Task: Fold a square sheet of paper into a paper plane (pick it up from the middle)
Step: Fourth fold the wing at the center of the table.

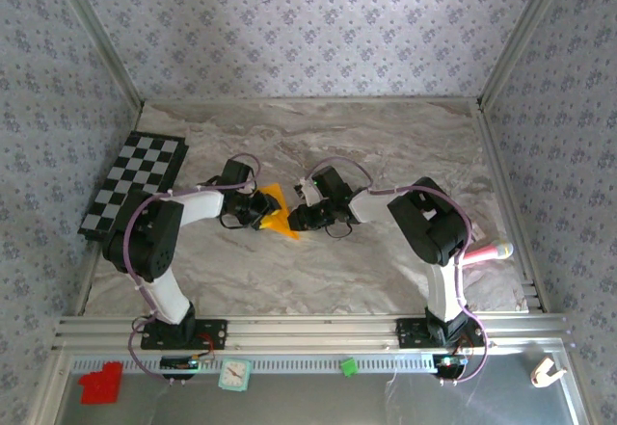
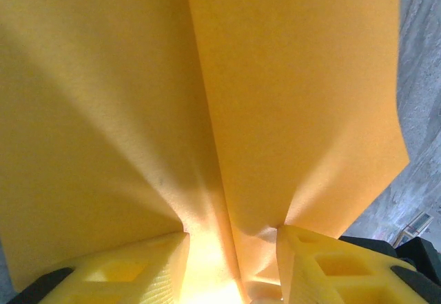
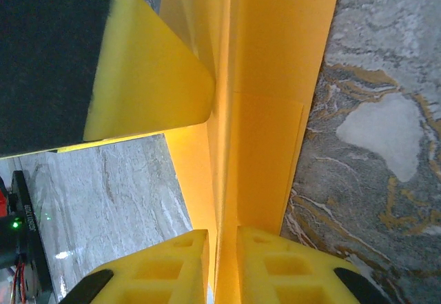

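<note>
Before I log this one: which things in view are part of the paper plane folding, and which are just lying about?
In the job:
orange paper, already creased

Lying about:
checkered mat
red block
small clock
green cube
pink object
white clip

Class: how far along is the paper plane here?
Done: the orange paper is lifted and creased into layered folds. In hand: the left claw and right claw both pinch it along the centre fold. Left: final wing folds, probably; it is no finished dart yet.
</note>
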Controlling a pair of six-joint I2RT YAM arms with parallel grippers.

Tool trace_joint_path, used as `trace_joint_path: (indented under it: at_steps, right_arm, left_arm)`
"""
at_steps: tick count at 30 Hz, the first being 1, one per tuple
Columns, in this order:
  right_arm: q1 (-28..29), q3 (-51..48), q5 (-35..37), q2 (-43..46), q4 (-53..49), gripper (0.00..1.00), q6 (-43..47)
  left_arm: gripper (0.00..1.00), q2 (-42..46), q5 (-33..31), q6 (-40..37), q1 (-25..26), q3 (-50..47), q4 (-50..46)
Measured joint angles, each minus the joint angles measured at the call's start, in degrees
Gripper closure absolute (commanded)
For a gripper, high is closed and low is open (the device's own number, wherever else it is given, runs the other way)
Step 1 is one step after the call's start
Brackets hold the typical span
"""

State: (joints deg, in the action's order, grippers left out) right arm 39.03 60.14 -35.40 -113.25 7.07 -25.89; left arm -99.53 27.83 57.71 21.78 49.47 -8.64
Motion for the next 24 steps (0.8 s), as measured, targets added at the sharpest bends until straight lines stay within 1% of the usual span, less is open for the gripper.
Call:
trace_joint_path:
  at_steps: [5,14,24]
  right_arm:
    - [0.0,0.0,0.04,0.0,0.0,0.83,0.02]
    - [-0.28,0.0,0.0,-0.07,-0.2,0.9,-0.02]
    - [-1.05,-0.02,-1.97,-0.87,0.52,0.92,-0.28]
  left_arm:
    - [0.59,0.0,0.02,0.0,0.0,0.0,-0.02]
    - [0.59,0.02,0.0,0.0,0.0,0.11,-0.22]
    - [0.59,0.55,0.0,-0.22,0.0,0.28,-0.39]
